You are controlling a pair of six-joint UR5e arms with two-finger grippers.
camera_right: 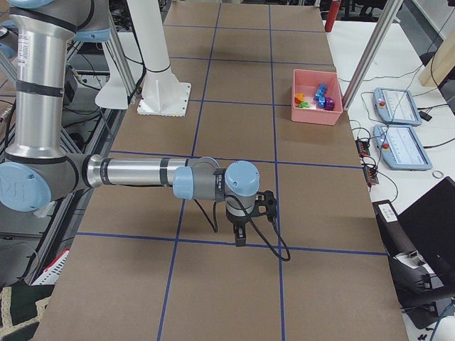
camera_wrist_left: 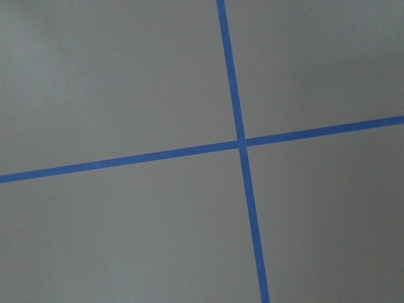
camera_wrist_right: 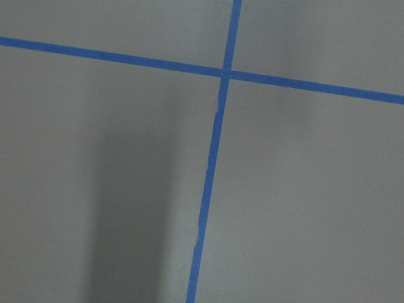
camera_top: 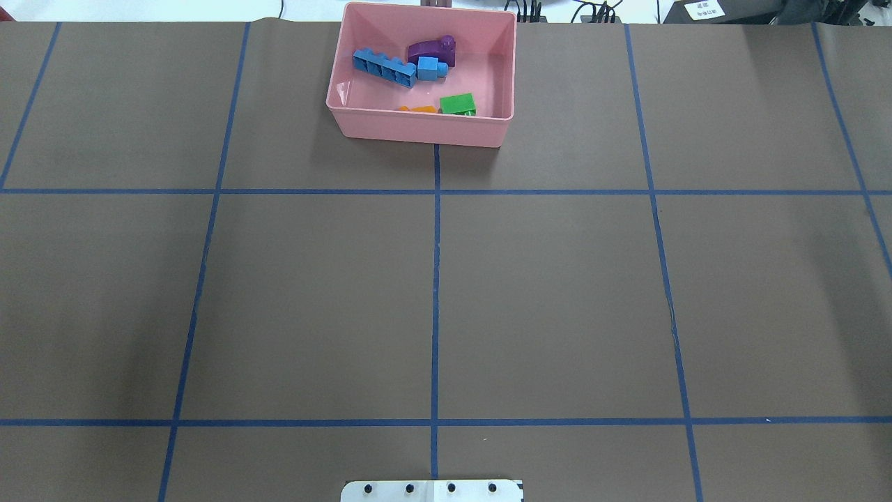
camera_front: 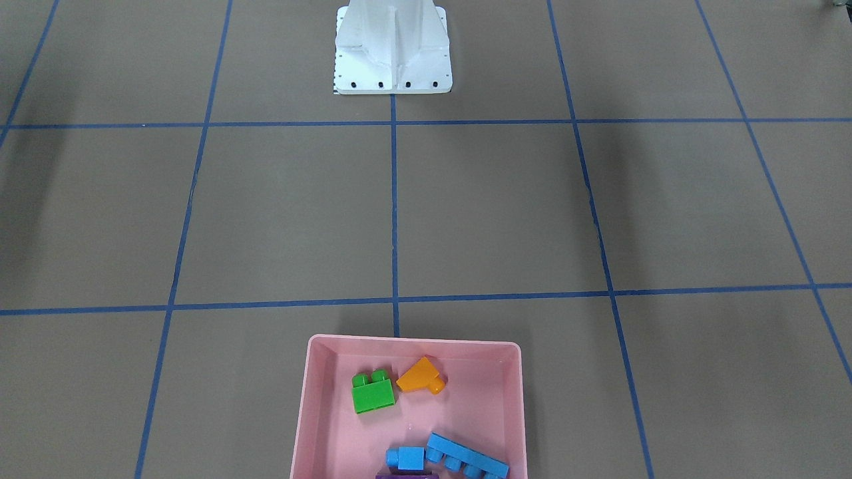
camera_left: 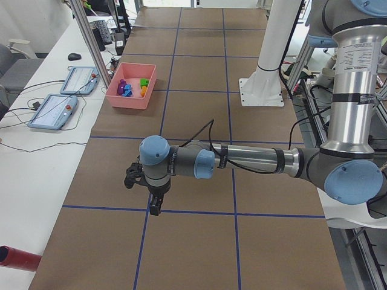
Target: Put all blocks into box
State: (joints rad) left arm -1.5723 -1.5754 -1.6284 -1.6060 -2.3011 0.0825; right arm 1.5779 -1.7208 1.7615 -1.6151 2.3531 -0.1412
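Blocks (camera_left: 127, 89), five, small studded plastic toy bricks, all lying inside the shallow rectangular pink plastic box (camera_top: 418, 130), which sits at the far edge of the brown paper-covered table with its blue tape grid (camera_top: 557, 279), astride the centre tape line. Contents, left to right in the overhead view: one long blue four-stud bar (camera_top: 382, 67), lying at a slant, studs sideways; one orange sloped brick (camera_top: 418, 109), close to the box's near wall and partly hidden behind it; one purple sloped brick (camera_top: 432, 50), by the far wall; one small blue cube (camera_top: 432, 68), just in front of the purple one and at the right end of the bar, touching it or a hair off, I cannot tell which; one green two-stud brick (camera_top: 458, 104), just right of the orange one, apart from it. One white metal base plate (camera_top: 432, 490), bolted at the table's near edge on the centre line. My left claw (camera_left: 155, 205), pointing down above a tape crossing, well apart from the box; whether it is spread or closed I cannot tell, and nothing is seen in it. My right claw (camera_right: 240, 238), likewise pointing down near a tape crossing, well apart from the box; spread or closed, I cannot tell. Both wrist views: bare brown surface and crossed blue tape only.
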